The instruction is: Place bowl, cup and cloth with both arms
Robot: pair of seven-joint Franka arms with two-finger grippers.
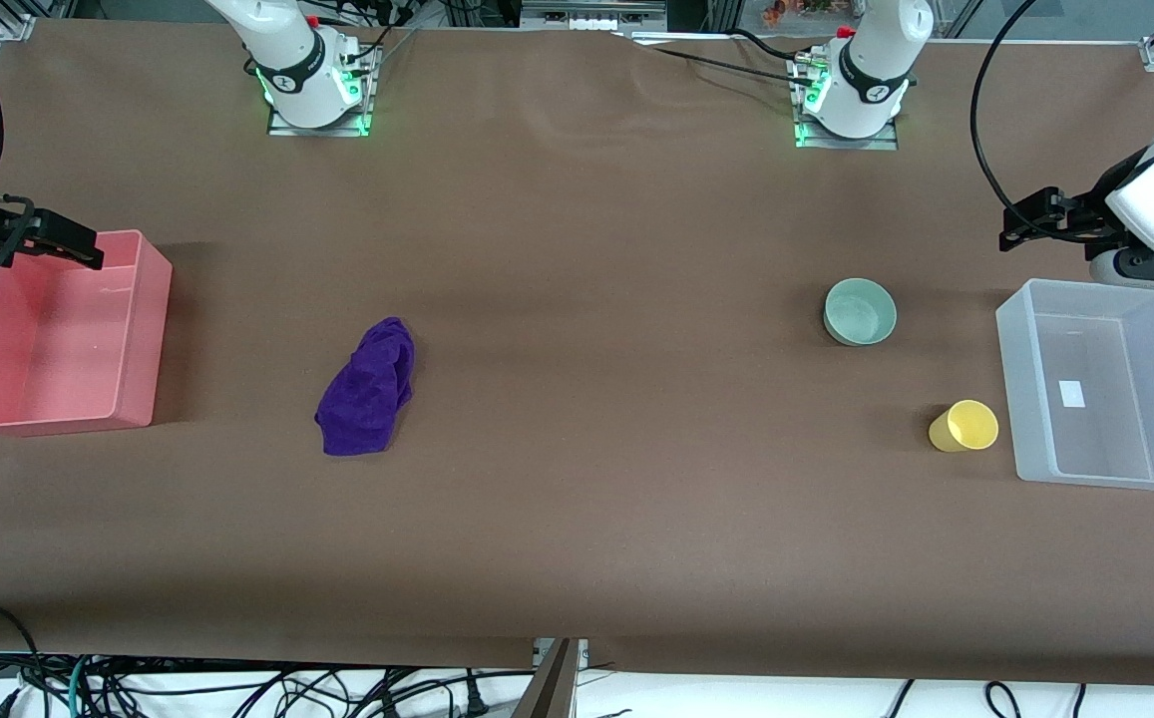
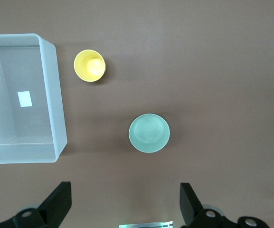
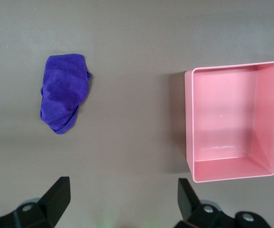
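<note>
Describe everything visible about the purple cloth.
The cloth is a deep purple, soft-looking rag, crumpled into an elongated heap with folds and wrinkles. It lies flat on the brown table, beside the pink bin but apart from it, toward the right arm's end. Nothing touches it; no gripper is on it.

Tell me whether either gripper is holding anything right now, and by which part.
Nothing is held. The left gripper and the right gripper are both open and empty, up in the air.
</note>
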